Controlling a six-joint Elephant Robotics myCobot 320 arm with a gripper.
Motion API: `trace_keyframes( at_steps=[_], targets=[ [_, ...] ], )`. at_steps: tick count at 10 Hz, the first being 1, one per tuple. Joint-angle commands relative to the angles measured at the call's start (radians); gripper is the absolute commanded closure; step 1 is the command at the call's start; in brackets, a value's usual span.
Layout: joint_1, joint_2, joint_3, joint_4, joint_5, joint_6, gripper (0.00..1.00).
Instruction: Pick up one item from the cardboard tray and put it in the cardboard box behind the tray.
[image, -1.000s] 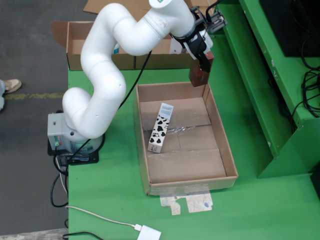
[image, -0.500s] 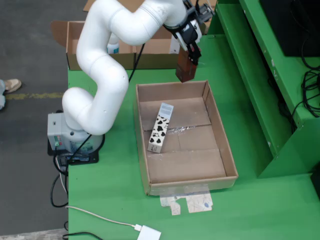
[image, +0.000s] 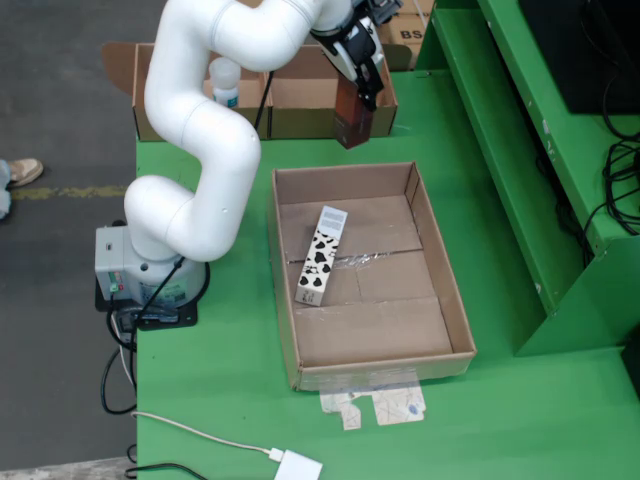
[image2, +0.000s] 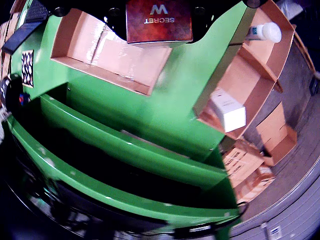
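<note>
The gripper (image: 357, 92) is clamped on a brown box (image: 352, 123), which hangs off the table above the near wall of the back carton (image: 300, 120), at 12 o'clock from the tray (image: 440, 260) in the fixed view. In the wrist view the brown box (image2: 159, 21) fills the top centre, its printed face reading "SECRET" upside down, with the tray (image2: 107, 75) just behind it. A cow-patterned carton (image: 320, 256) lies tilted in the tray, toward its 10 o'clock corner. Inside the back carton a white bottle (image: 225, 80) stands at 9 o'clock of the gripper, and a white box (image2: 227, 110) shows in the wrist view. The white arm (image: 195, 130) curves up from its base (image: 135, 275) on the green table (image: 210, 400)
</note>
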Motion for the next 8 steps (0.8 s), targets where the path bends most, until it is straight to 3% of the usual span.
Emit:
trace_keyframes(
  at_steps=[1, 8],
  targets=[
    [0.289, -0.007, 0.023, 0.019, -0.018, 0.002, 1.00],
    [0.543, 0.016, 0.023, -0.108, -0.061, 0.073, 1.00]
  ],
)
